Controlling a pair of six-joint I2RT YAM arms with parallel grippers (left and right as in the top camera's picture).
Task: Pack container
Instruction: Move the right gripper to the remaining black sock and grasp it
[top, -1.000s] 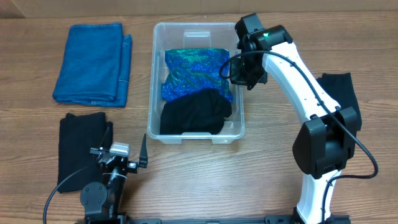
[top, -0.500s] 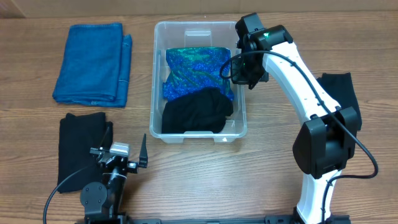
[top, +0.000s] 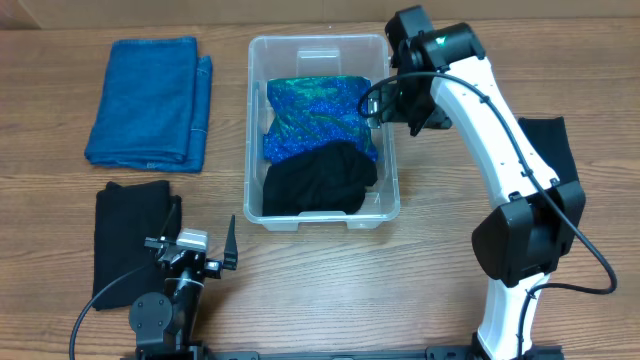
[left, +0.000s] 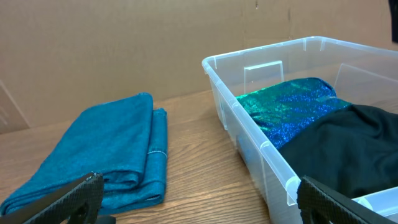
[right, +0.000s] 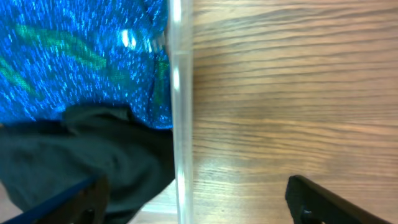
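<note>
The container (top: 251, 130), a clear plastic bin, stands at the middle of the table. Inside lie a shiny blue-green cloth (top: 315, 108) and, nearer the front, a black cloth (top: 318, 180). My right gripper (top: 399, 100) hangs over the bin's right wall, open. In the right wrist view the wall (right: 181, 124) runs up between the spread fingers of the right gripper (right: 199, 202), touching neither. My left gripper (top: 192, 248) rests open near the front left edge. In its wrist view the left gripper (left: 199, 202) holds nothing and faces the container (left: 249, 134).
A folded blue towel (top: 150, 100) lies at the back left, also seen as the blue towel (left: 106, 149) from the left wrist. A black cloth (top: 130, 240) lies front left beside the left arm. Another black cloth (top: 548, 145) sits at the right, partly under the right arm.
My right gripper was shut at the container's right wall and has now opened and shifted slightly back. The container has slid a little to the right. The left arm has not moved.
</note>
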